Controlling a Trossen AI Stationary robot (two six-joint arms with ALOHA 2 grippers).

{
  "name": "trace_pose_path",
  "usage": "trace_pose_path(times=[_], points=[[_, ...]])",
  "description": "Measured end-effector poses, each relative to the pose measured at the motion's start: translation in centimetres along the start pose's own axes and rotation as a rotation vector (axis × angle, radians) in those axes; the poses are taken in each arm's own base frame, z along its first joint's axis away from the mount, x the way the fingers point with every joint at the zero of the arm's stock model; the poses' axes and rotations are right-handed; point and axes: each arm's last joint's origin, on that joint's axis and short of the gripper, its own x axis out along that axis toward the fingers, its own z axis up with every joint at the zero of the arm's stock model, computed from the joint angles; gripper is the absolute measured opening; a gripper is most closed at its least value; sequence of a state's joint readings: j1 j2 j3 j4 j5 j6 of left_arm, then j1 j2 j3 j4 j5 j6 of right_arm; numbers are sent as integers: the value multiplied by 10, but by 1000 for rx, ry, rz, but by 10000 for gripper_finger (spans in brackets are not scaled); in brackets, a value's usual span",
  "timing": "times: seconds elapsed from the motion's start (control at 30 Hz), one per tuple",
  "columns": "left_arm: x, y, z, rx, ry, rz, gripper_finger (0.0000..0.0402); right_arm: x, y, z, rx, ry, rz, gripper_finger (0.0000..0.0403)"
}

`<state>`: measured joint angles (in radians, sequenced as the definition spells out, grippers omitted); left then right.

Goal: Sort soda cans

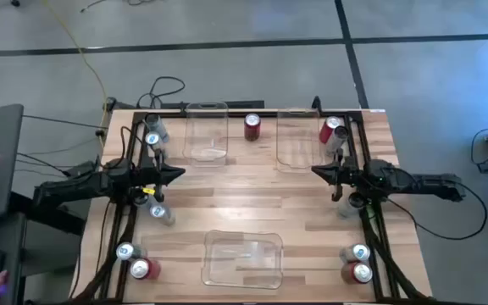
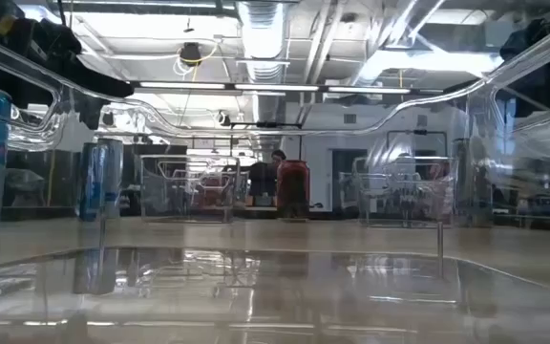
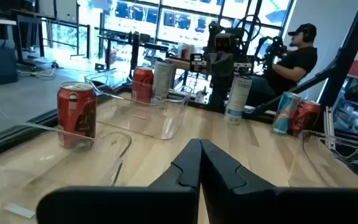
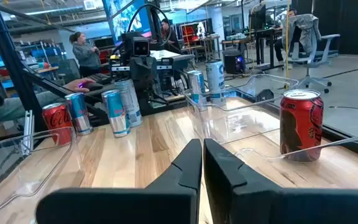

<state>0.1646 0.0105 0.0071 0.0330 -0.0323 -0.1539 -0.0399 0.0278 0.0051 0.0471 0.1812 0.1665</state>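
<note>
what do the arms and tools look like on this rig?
Both arms are dark, nearly black, slim and jointed. The left tool and right tool each end in two matte black wedge-shaped fingers tapering to a point. Black cables trail behind the arms; no markings legible.

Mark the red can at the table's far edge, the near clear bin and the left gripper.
Red can point(image 1: 252, 126), high view, on its top.
Near clear bin point(image 1: 211, 268), high view, on its left wall.
Left gripper point(image 1: 180, 174), high view, on its shut fingertips.

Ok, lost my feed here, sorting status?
Left end effector and right end effector shut, empty, mid-table. Soda cans unsorted; bins empty. Nothing blocking.
</note>
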Motion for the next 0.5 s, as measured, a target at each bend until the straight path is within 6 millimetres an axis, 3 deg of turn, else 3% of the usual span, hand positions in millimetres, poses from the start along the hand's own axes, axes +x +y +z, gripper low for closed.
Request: trace_pose_path(times=[0.5], points=[[0,0,0,0,0,0,0,0,0,0,0,-1,-7,38]])
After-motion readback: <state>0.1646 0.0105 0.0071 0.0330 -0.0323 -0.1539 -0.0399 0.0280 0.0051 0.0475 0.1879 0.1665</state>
